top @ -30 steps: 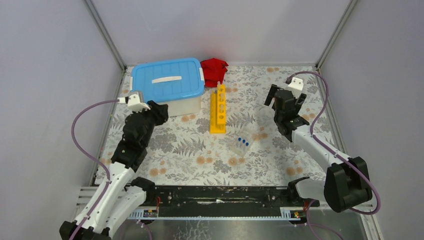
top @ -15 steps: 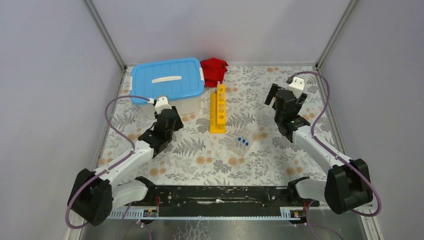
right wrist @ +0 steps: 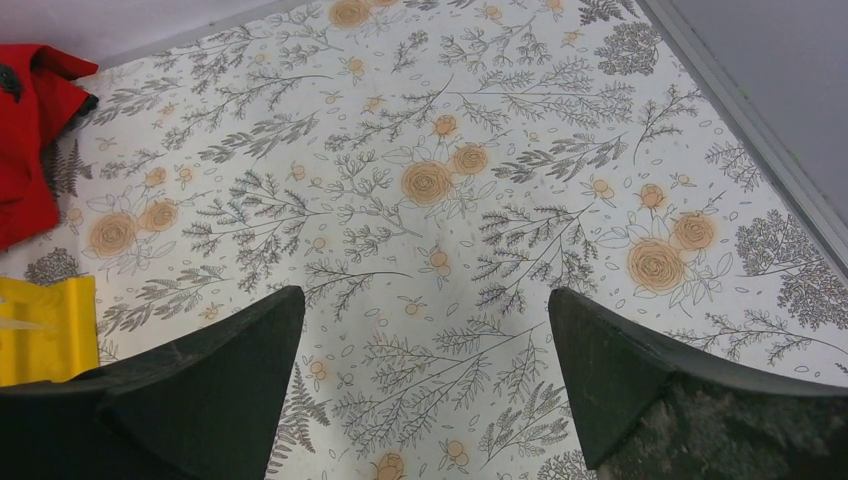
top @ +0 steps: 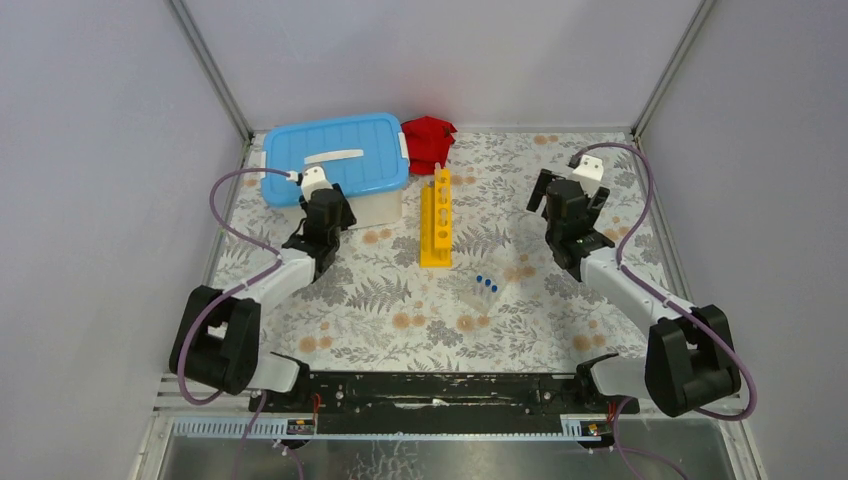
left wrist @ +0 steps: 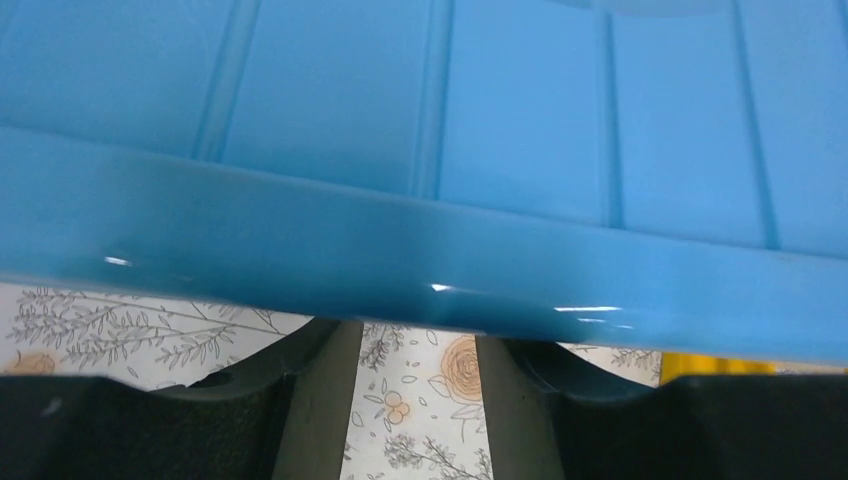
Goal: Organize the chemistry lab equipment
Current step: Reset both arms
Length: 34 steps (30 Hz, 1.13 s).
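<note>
At ten o'clock the left gripper [left wrist: 418, 345], half-open and empty, nosed the rim of the lid [left wrist: 500, 150] on the tub [top: 372, 209], probably to lift it. The right gripper [right wrist: 425, 320] hung wide open at two o'clock.

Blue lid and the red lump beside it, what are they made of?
The blue lid looks like shiny moulded plastic: light glints along its rim and straight ribs run across it. The red lump looks like soft cloth, matte and crumpled into folds, though it is too small to be sure.

The blue lid [left wrist: 500, 150] overruns the left wrist view, its rim hiding the fingertips of the left gripper [left wrist: 418, 345].
</note>
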{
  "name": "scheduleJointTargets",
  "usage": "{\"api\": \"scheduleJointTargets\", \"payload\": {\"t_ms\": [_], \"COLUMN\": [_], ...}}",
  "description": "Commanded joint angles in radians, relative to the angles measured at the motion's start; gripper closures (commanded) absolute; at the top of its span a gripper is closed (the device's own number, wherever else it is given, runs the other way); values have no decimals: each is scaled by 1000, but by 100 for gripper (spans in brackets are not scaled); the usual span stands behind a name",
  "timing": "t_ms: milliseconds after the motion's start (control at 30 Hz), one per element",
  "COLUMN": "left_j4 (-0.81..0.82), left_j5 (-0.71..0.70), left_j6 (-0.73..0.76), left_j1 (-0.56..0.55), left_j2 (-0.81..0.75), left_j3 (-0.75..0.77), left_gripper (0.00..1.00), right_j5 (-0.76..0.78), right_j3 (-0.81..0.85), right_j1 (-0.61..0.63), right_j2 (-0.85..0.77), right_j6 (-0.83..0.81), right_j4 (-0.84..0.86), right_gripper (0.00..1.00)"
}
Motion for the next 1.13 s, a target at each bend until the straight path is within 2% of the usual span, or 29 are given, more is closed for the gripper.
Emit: {"api": "scheduleJointTargets", "payload": {"t_ms": [0, 400, 500, 633, 667, 700, 733, 933, 1100], "left_j4": [159, 191, 197, 282, 309, 329, 341, 331, 300], "left_j5": [57, 199, 246, 370, 396, 416, 419, 263, 159], "left_j6": [80, 118, 126, 125, 114, 105, 98, 99, 130], "left_j1": [50, 169, 185, 186, 185, 184, 182, 137, 74], "left_j2": [48, 242, 254, 168, 136, 106, 73, -93, -155], "left_j3": [40, 201, 198, 89, 54, 19, -12, -158, -187], "left_gripper": [48, 48, 46, 32, 9, 2, 1, 1, 1], "right_j5": [7, 13, 25, 58, 67, 74, 81, 76, 76], "right_j3": [2, 15, 18, 47, 57, 65, 67, 26, -8], "right_j1": [-2, -2, -3, -3, -3, -2, -3, -2, -2], "right_j2": [15, 54, 76, 124, 138, 150, 158, 124, 81], "right_j6": [5, -6, -14, -18, -19, -17, -15, 0, 12], "right_j4": [67, 76, 78, 55, 40, 30, 21, 16, 8], "right_gripper": [0, 0, 0, 0, 0, 0, 0, 0, 1]}}
